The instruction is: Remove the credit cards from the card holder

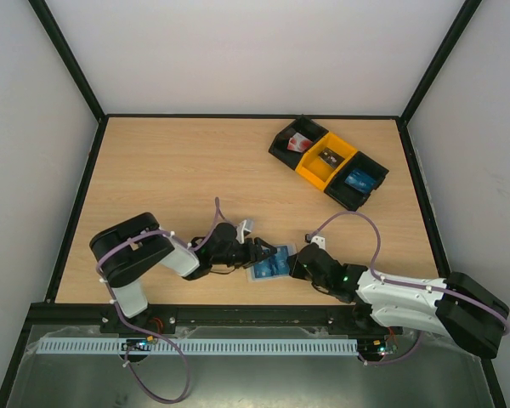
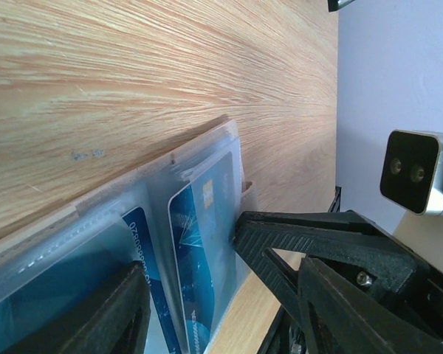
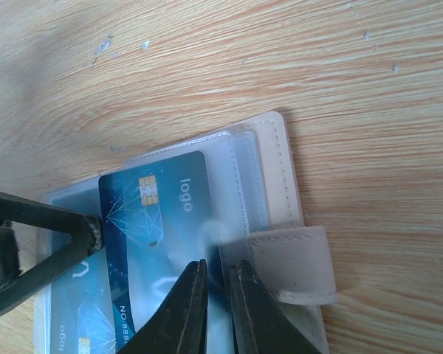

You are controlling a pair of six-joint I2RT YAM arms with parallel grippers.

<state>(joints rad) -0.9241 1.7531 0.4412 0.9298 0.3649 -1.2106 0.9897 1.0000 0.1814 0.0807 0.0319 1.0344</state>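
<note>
Right gripper (image 3: 218,264) fingers (image 3: 192,302) pinching the flat translucent blue-grey plastic card holder (image 3: 273,169) over a bright-blue rectangular credit card (image 3: 159,214), left gripper (image 1: 259,252) spread pretty wide at its left side

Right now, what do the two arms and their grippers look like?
Both the left arm and right arm have white links with bulky black joint housings, and a lilac cable loops along each. The left gripper and right gripper are black, with slim tapering fingers.
</note>
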